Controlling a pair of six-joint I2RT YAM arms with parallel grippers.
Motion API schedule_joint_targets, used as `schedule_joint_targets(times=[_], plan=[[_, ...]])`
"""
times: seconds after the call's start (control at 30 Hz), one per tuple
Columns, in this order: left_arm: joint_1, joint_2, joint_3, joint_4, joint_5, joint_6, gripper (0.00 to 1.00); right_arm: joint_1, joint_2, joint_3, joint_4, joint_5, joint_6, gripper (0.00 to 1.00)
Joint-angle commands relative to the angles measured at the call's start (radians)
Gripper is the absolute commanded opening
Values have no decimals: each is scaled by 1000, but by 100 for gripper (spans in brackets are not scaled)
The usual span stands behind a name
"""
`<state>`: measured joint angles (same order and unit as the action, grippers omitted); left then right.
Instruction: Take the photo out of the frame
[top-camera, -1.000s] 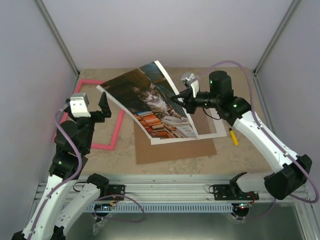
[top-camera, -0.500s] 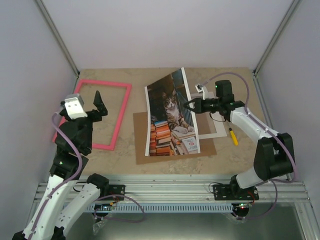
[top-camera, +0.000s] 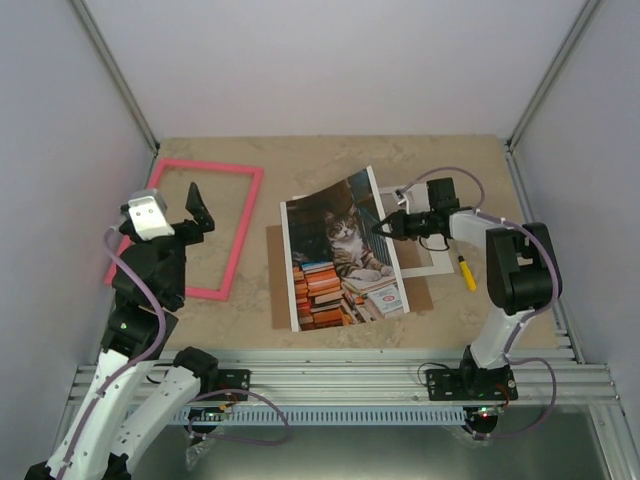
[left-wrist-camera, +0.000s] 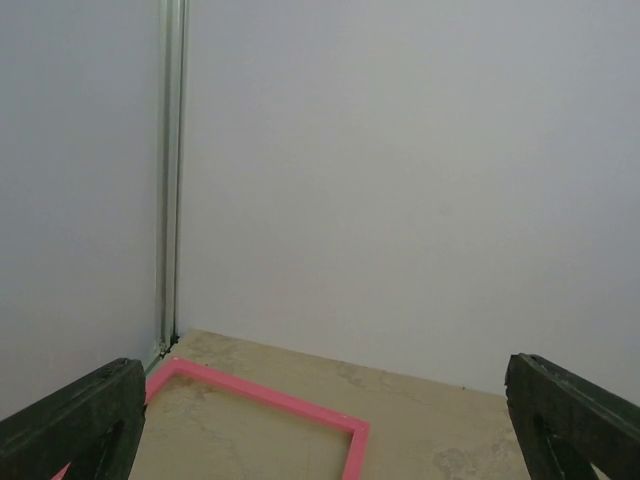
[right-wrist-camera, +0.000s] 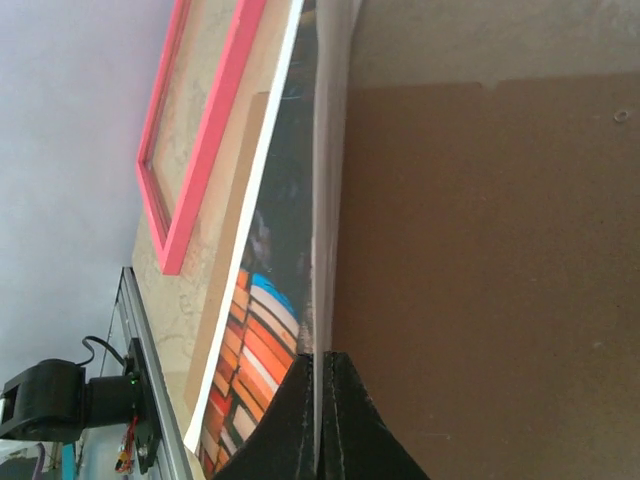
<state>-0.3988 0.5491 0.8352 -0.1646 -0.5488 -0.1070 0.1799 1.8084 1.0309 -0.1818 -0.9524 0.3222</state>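
The photo (top-camera: 338, 255), a cat among orange books, hangs tilted over the brown backing board (top-camera: 420, 296), its lower edge near the board. My right gripper (top-camera: 384, 225) is shut on the photo's right edge. In the right wrist view the gripper (right-wrist-camera: 322, 362) pinches the thin edge of the photo (right-wrist-camera: 270, 300), with the board (right-wrist-camera: 480, 260) behind it. The empty pink frame (top-camera: 243, 230) lies flat at the left, also seen in the other views (left-wrist-camera: 270, 397) (right-wrist-camera: 200, 150). My left gripper (top-camera: 192, 216) hovers open over the frame, holding nothing; its fingers (left-wrist-camera: 80, 425) stand wide apart.
A white mat (top-camera: 432, 258) lies on the board under my right wrist. A yellow pen (top-camera: 466, 271) lies right of it. Grey walls close in the table at the back and on both sides. A metal rail (top-camera: 340, 372) runs along the near edge.
My right gripper has swung the photo from high and left down toward the board, pulling back to the right. The left gripper has barely moved.
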Motion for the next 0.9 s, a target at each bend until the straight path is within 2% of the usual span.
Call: schedule_joint_targets(times=[0.0,0.17,0.4,0.63,0.73,0.87], plan=[[6,-7,-10,25,-15,-11,100,-10,48,-9,65,-26,10,1],[6,-5,-12,26,-7,-16,100,-24,90,-17,86,-4,27,1],[7,-13,-18,29,-10,-16,100,-49,54,-59,95,40,28,22],[6,-37,-29,33,-34,-22,100,-85,-81,-133,78,166,34,53],[6,-55,-18,8,-42,-50,100,-102,-186,-162,35,229,19,63],[6,-107,7,-89,-3,-98,100,-132,-364,-198,-37,293,-22,85]])
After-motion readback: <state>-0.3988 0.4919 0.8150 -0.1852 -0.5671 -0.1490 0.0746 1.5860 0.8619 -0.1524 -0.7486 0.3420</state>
